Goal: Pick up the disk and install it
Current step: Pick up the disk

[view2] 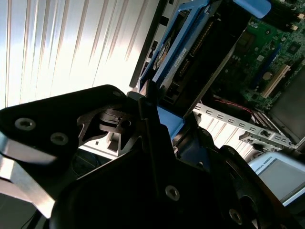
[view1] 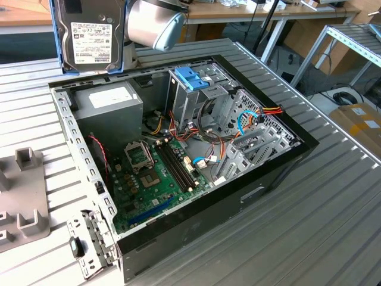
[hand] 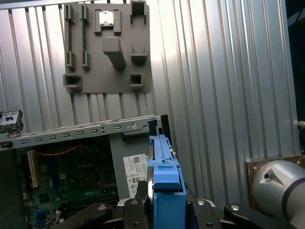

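**A:** Ribbed metal surface [view1: 333, 196], open computer case [view1: 238, 199] lying on it, workshop benches behind. Status?

**B:** Pickup looks done. The disk [view1: 92, 39] is off the surface, upright in the upper left of the exterior view. Label faces the camera, blue frame along the edges. The arm joint [view1: 156, 24] is just beside it.

**A:** Where is it relative to the case?

**B:** Roughly above the case's far corner, by the grey power supply [view1: 110, 101]. In the first wrist view the disk is edge-on, with the case rim and the supply's label below it. I can't tell exactly how it lines up.

**A:** Claw?

**B:** The claw [hand: 164, 205] is at the bottom middle of the first wrist view. Its black jaws sit tight against both sides of the blue frame, with no gap I can see. I read that as clamped on the disk.

**A:** Installed?

**B:** No. The drive cage [view1: 199, 104] with the blue latch [view1: 191, 77] is in the upper middle of the case, well apart from the disk. The disk isn't in any bay and isn't touching the case. The motherboard [view1: 155, 179] is exposed at the lower left of the case.

**A:** So?

**B:** My judgement is the first part is done and the install is not yet done.
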Motion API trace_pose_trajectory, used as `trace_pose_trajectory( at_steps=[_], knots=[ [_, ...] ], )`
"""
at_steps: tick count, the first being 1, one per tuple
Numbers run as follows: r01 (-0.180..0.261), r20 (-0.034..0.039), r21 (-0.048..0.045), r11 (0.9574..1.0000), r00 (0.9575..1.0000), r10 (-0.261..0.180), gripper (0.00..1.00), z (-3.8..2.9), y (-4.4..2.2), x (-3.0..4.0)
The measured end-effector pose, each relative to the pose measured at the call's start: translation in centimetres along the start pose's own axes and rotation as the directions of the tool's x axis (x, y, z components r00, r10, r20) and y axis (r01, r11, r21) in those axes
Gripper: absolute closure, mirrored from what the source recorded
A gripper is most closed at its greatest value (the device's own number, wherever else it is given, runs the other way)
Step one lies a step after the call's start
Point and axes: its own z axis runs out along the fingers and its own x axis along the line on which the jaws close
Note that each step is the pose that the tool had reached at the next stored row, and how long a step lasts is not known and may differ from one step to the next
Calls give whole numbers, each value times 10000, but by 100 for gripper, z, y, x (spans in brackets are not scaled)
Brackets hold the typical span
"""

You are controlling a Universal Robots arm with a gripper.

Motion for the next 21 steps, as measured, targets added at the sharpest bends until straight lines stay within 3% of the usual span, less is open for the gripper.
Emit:
trace_pose_trajectory(
  at_steps=[21],
  knots=[
    [0,1,0,10000,10000,0,63,5,-121,-16]
  ],
)
